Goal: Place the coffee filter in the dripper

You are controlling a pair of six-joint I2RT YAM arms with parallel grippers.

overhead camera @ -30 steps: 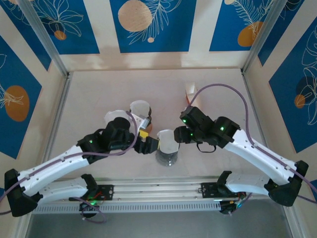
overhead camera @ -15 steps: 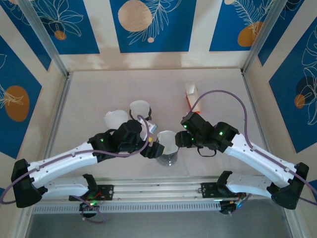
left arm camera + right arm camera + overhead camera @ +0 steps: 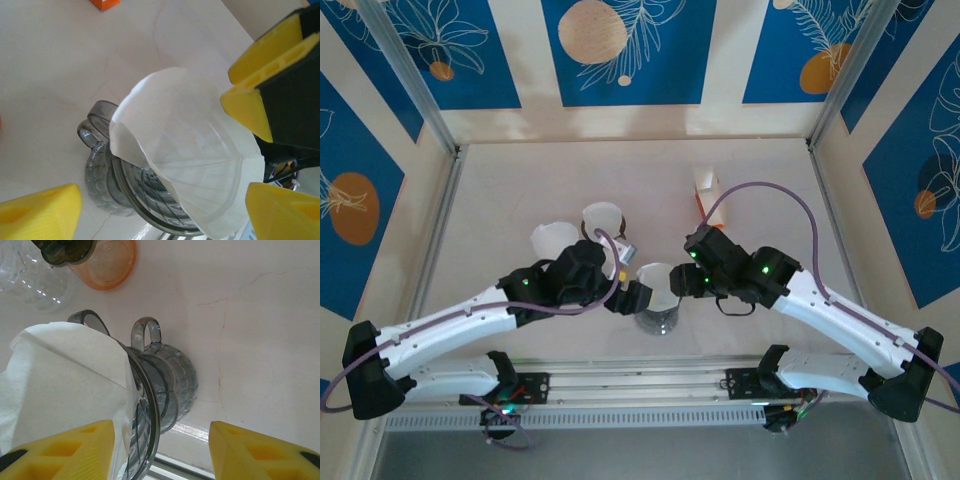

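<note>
While both arms lean in over the near middle of the table (image 3: 520, 180), I can see the filter (image 3: 658, 283) sitting in the mouth of the dripper (image 3: 658, 318), its paper rising well above the grey rim. My left gripper (image 3: 632, 297) is just beside it on the left, jaws spread wide. On its wrist camera the yellow fingers (image 3: 40, 210) stand on either side of the paper, apart from it. My right gripper (image 3: 682, 282) is close on the other side, jaws apart and pinching nothing. One finger (image 3: 65, 447) is hard up against the paper; I cannot tell whether it touches.
</note>
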